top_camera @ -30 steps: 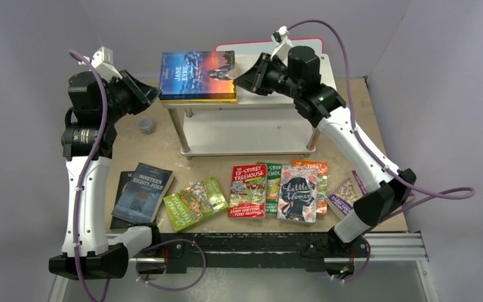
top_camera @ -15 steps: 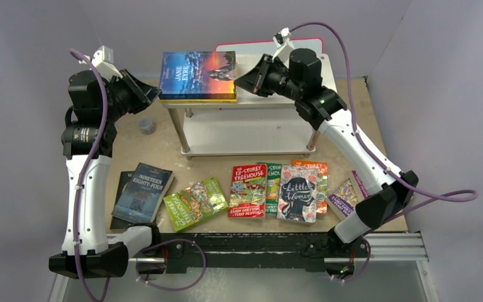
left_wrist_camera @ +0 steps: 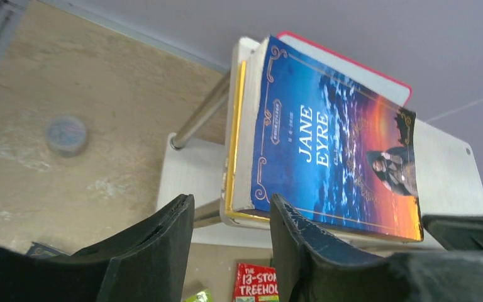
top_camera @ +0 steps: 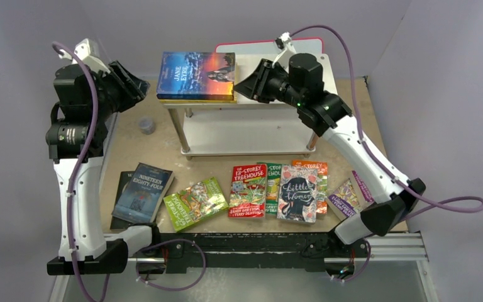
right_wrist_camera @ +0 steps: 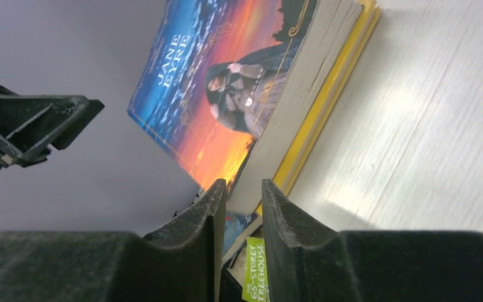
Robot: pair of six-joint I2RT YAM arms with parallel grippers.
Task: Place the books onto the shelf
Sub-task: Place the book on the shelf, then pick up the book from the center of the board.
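Blue Jane Eyre (top_camera: 196,75) atop yellow book (right_wrist_camera: 327,94), shelf (right_wrist_camera: 427,126) top tier.

We read "JANE EYRE" in white capitals on the blue-and-orange book (top_camera: 196,74), and both wrist views show the same title. The dark blue book (top_camera: 143,192) says "NINETEEN EIGHTY-FOUR". The red book (top_camera: 248,190) carries "THE 13-STOREY TREEHOUSE", and the authors' line beneath it is too small for us to read surely. The floral book (top_camera: 299,193) reads "Little Women". Just beside the red one, the half-covered green book (top_camera: 272,179) shows only "STOREY" and "HOUSE". The orange book (top_camera: 317,168) shows "STOREY". In the right wrist view, a bit of a green book shows, with no title we can read.
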